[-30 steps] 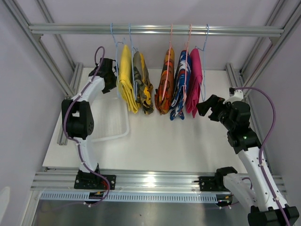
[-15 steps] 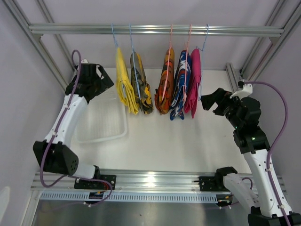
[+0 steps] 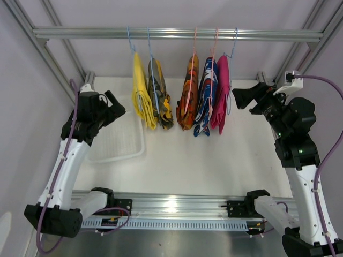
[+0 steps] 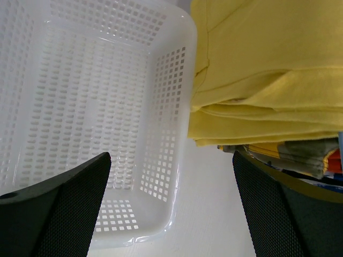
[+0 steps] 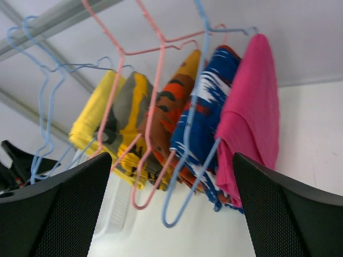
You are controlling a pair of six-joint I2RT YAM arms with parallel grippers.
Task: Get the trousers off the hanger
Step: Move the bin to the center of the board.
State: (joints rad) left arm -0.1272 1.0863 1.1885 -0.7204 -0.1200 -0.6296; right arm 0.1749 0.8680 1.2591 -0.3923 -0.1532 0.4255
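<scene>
Five small trousers hang on wire hangers from the top rail (image 3: 177, 34): plain yellow (image 3: 142, 93), camouflage (image 3: 162, 99), orange patterned (image 3: 188, 91), blue-red-white (image 3: 206, 96) and magenta pink (image 3: 222, 91). My left gripper (image 3: 115, 110) is open and empty, left of the yellow pair (image 4: 268, 80), over the basket's far part. My right gripper (image 3: 241, 99) is open and empty, right of the pink pair (image 5: 252, 107), apart from it. The right wrist view shows all five pairs and the hangers' lower loops, pink (image 5: 140, 176) and blue (image 5: 185, 193).
A white perforated plastic basket (image 3: 120, 147) stands on the white table below the left gripper; its rim (image 4: 185, 134) lies just left of the yellow pair. Aluminium frame posts stand at both sides and a rail runs along the near edge.
My left arm has swung back from the yellow pair, toward the near left over the basket. My right arm has risen and moved farther back, right of the pink pair. The garments still hang.
</scene>
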